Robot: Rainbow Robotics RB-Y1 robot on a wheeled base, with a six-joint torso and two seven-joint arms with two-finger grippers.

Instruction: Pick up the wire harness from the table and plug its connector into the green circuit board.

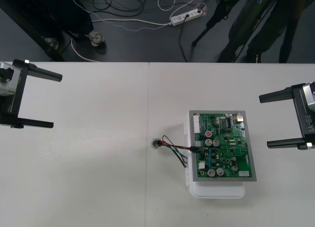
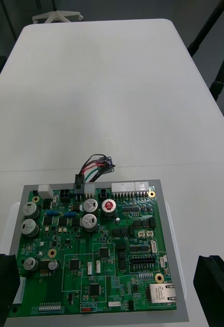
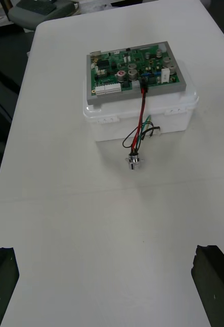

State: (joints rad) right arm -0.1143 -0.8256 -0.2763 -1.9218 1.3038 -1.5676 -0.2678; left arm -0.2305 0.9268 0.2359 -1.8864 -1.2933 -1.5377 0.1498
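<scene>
The green circuit board (image 1: 222, 145) sits on its white base (image 1: 216, 191), right of the table's middle. The harness's black plug (image 1: 196, 147) sits in a connector at the board's left edge, as the right wrist view confirms (image 2: 79, 180). Its red, black and green wires (image 1: 174, 147) run left down to the table, where the round metal socket (image 1: 155, 144) lies. My left gripper (image 1: 57, 100) is moving, open, at the far left, well away from the socket (image 3: 135, 161). My right gripper (image 1: 264, 121) stands open at the far right, its fingers (image 2: 217, 286) empty beside the board (image 2: 99, 245).
A seam (image 1: 148, 99) runs down the table's middle, just left of the socket. Bare tabletop lies between each gripper and the board. Beyond the far edge a power strip (image 1: 186, 15) and cables lie on the dark floor.
</scene>
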